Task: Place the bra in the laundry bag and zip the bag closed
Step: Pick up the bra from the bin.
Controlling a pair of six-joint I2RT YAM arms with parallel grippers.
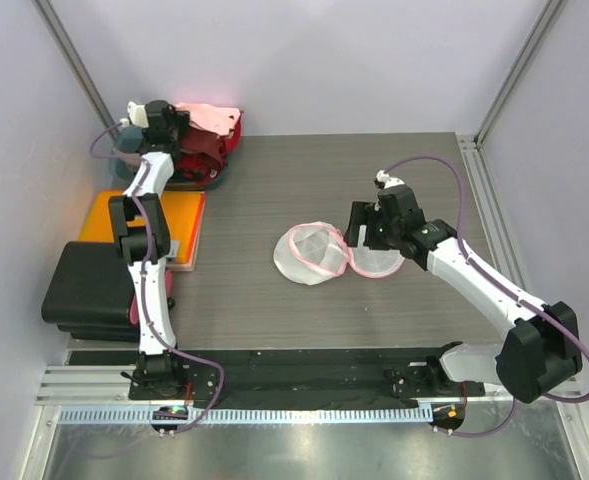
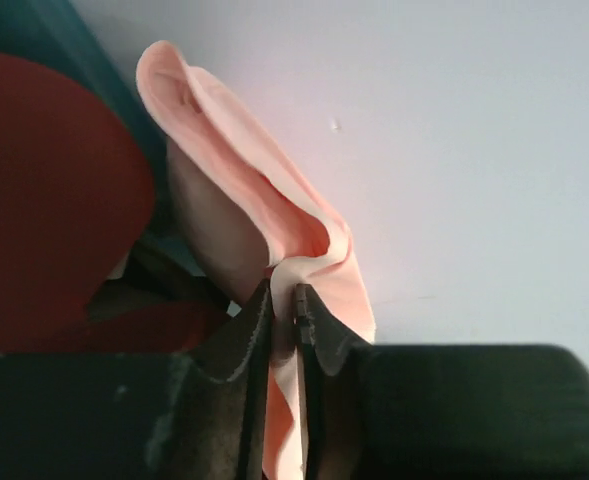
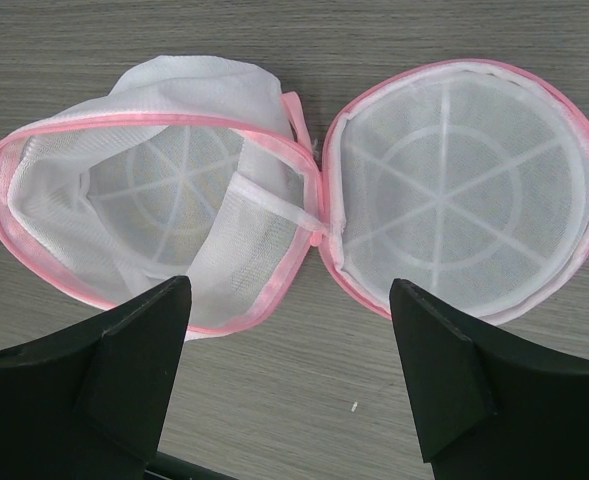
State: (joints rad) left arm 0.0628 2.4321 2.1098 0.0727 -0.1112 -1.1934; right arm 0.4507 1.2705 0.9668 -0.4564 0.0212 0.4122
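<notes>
L end effector [image 2: 282, 310] clamped on bra [image 2: 274, 200], far-left corner of desk [image 1: 264, 190]; open bag [image 1: 314, 252] mid-desk, rightward, under R end effector [image 3: 289, 292], fingers apart.

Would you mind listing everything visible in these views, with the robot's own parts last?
laundry bag: one, white mesh with pink trim, unzipped and open, mid-table
bra: one, peach-pink, far left corner, above the bin
garment: at least one, dark red, in the bin
bin: one, teal, far left corner
board: one, orange, left side
case: one, black, left near edge
table: one, grey wood grain
left gripper: black, shut on the bra
right gripper: black, open, over the laundry bag
</notes>
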